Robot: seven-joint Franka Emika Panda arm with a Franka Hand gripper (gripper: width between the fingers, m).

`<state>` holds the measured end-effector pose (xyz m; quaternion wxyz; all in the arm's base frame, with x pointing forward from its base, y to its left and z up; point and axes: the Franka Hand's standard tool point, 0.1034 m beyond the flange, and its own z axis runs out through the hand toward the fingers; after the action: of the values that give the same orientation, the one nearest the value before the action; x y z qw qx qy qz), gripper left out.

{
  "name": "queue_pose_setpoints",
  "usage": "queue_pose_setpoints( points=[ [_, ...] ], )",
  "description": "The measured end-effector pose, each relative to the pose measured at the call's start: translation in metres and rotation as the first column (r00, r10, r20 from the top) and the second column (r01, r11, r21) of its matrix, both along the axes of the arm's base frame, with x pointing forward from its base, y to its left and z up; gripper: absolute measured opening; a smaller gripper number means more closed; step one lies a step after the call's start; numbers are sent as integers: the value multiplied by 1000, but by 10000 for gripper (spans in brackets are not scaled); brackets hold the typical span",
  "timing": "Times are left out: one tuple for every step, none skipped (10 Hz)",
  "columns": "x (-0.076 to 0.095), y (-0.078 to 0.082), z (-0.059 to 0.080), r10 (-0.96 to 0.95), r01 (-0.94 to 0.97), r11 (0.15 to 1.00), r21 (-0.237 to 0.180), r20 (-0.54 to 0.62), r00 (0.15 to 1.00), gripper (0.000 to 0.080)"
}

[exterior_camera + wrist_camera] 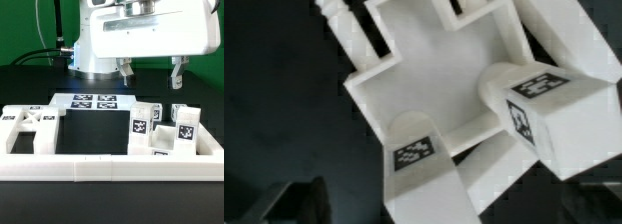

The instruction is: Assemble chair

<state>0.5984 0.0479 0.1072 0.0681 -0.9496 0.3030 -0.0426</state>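
Your gripper (150,72) hangs above the table (30,85), its two fingers (125,72) spread wide apart with nothing between them, and it touches no part.

Below it, at the exterior view's right, the chair's upright pieces stand crowded together. The first block (142,122) stands under the finger on the exterior view's left. The second block (184,121) stands under the other finger. The low piece (161,145) sits between them and nearer the camera. Each one shows a black-and-white tag.

In the wrist view you look down on a thick tagged block (544,100) beside a slimmer tagged leg (416,150), with a flat notched piece (420,60) behind them. You cannot tell from these views whether they touch it.

Moving out toward the exterior view's left, the marker board (93,102) lies flat on the dark table, farther back than the blocks. Beyond it, at the far left of that view, the X-braced panel (30,128) lies flat, well apart from the gripper.

The border rail (110,168) runs along the near side and turns up at both ends, with the panel and the blocks just inside it.
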Motion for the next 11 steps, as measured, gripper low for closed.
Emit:
queue_pose_setpoints(
  points=[
    [-4,2,-6,37,-37,999,-19,-11,999,649],
    [-7,5,-13,62,-63,997,-34,-23,998,649],
    [-9,8,-17,82,-83,995,-46,-29,996,649],
    [-8,7,-18,81,-82,995,-50,-22,997,649],
    [-8,7,-18,79,-80,996,-50,-22,997,649],
    [-8,7,-18,80,-81,996,-50,-22,997,649],
    [-8,6,-19,83,-84,995,-51,-23,996,649],
    [-9,0,-24,108,-109,992,-60,-21,994,649],
    [-9,-11,-31,131,-132,989,-70,-20,991,649],
    [-8,-19,-37,151,-151,985,-82,-15,988,649],
    [-8,-23,-43,155,-155,984,-93,-10,988,649]
  ],
)
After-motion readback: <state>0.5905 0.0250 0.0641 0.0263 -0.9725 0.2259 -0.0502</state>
